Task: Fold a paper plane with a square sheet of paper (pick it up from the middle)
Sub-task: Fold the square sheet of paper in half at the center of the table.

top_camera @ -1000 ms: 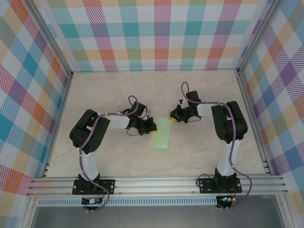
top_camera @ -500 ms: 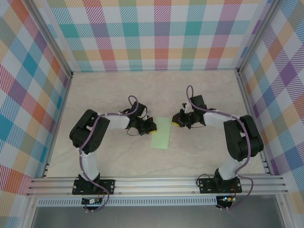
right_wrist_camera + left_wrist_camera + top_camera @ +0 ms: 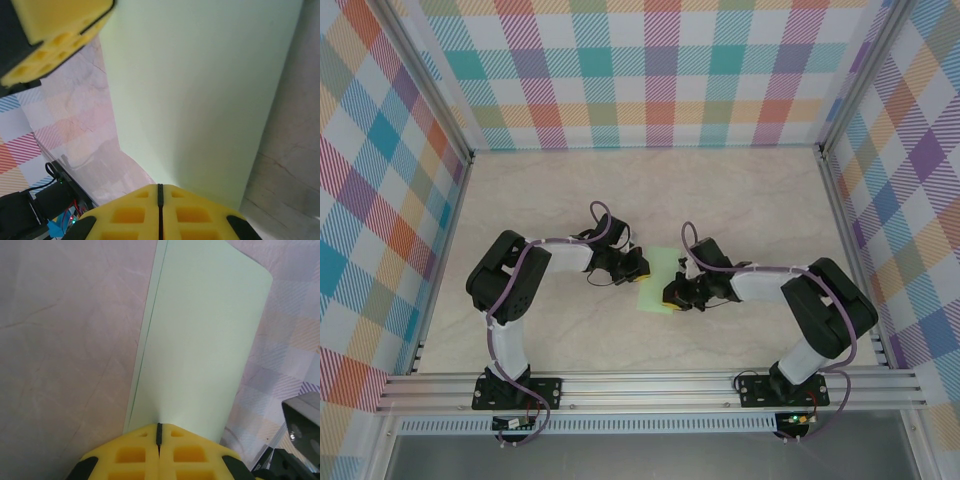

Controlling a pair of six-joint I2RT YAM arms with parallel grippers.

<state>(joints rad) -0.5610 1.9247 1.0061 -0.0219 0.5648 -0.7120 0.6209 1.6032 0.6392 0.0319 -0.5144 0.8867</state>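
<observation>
The square sheet of paper point(image 3: 656, 280) is pale green and lies folded in half as a narrow strip on the table. My left gripper point(image 3: 642, 266) is shut at the middle of the strip's left edge. In the left wrist view the paper point(image 3: 200, 340) runs right into the closed tips point(image 3: 159, 426) with a small pucker there, and a lower layer peeks out along its left side. My right gripper point(image 3: 669, 297) is shut with its tips point(image 3: 160, 186) resting on the paper point(image 3: 200, 90) near the strip's lower right. The left gripper's yellow fingers point(image 3: 55, 30) show in the right wrist view.
The marble-look table point(image 3: 570, 190) is walled by checked panels point(image 3: 650, 70) at the back and both sides. An aluminium rail point(image 3: 650, 385) with both arm bases runs along the near edge. Both arms reach inward and meet at the paper.
My right gripper has swung from beside the strip's upper right corner down and left onto its lower right part. The left gripper and the paper have stayed put.
</observation>
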